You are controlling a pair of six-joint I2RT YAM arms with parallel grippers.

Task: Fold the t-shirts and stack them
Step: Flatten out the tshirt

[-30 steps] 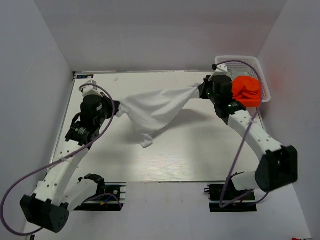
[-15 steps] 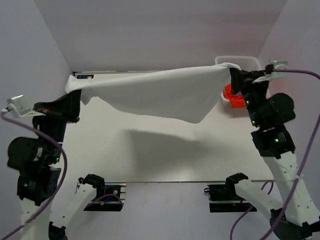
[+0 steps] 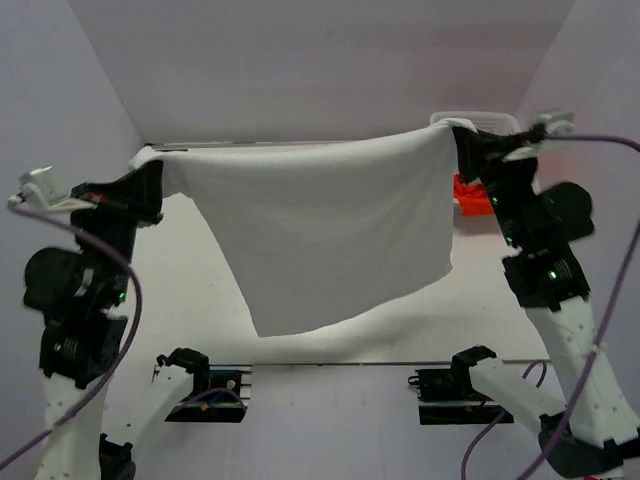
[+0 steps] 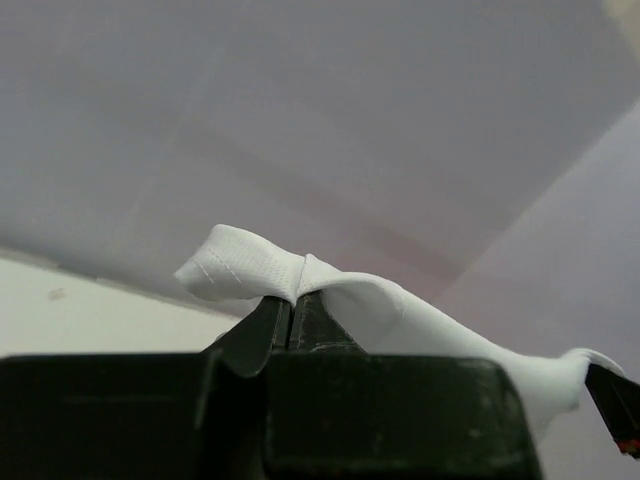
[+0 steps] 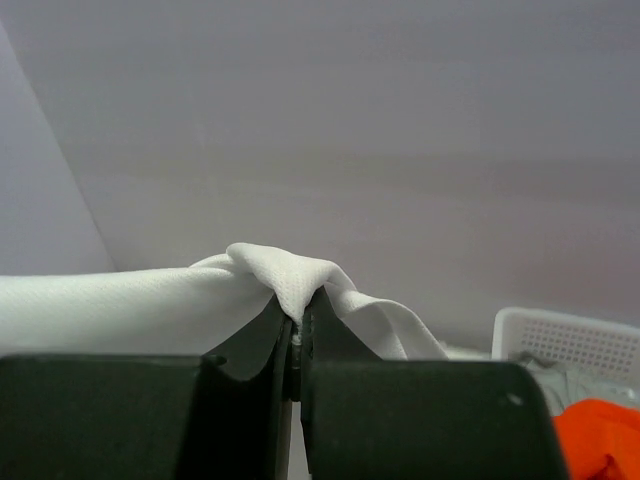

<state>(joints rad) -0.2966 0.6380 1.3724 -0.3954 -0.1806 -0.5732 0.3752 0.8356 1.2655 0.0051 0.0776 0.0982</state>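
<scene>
The white t-shirt (image 3: 320, 225) hangs spread wide in the air between my two raised arms, its lower edge just above the table. My left gripper (image 3: 152, 172) is shut on its left top corner; the left wrist view shows the cloth (image 4: 250, 265) pinched in the gripper (image 4: 291, 300). My right gripper (image 3: 462, 140) is shut on the right top corner; the right wrist view shows the cloth (image 5: 280, 270) pinched in the gripper (image 5: 297, 315). The orange t-shirt (image 3: 468, 196) lies in the basket, mostly hidden behind my right arm. A bit of grey cloth (image 5: 550, 375) lies beside the orange t-shirt (image 5: 605, 435).
The white lattice basket (image 3: 495, 122) stands at the table's far right corner, and shows in the right wrist view (image 5: 570, 335). The white table (image 3: 190, 290) lies below the hanging shirt. White walls close in on the left, back and right.
Both arms have risen and moved further apart. The white t-shirt, bunched and sagging half a second ago, now hangs down flat and full length between the grippers.
</scene>
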